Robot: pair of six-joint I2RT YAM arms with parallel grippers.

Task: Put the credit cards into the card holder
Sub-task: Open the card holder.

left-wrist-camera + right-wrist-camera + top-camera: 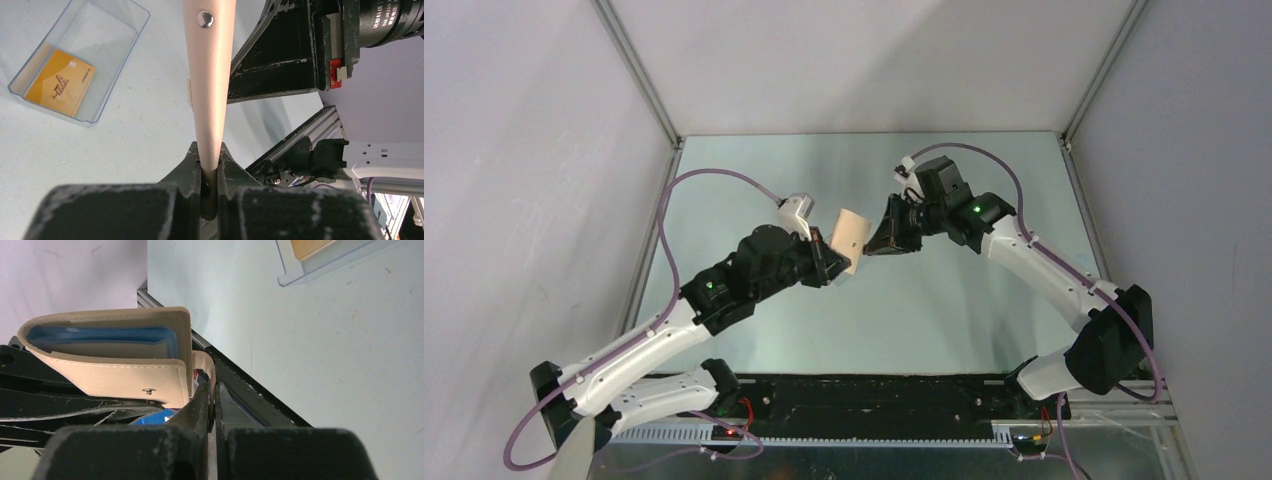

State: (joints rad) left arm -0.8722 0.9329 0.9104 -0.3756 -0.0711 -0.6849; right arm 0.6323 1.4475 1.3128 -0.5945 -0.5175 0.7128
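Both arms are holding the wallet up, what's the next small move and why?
Probably ease the right gripper away from the left gripper to spread the wallet open. Both are shut on it, the right on its flap, it looks barely open, and a card waits in the clear box.

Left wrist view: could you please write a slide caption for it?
Left gripper clamps the card holder edge-on; one card lies in a clear box.

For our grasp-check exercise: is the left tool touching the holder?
Touching. The left wrist view shows the holder pinched between the fingers of the left tool.
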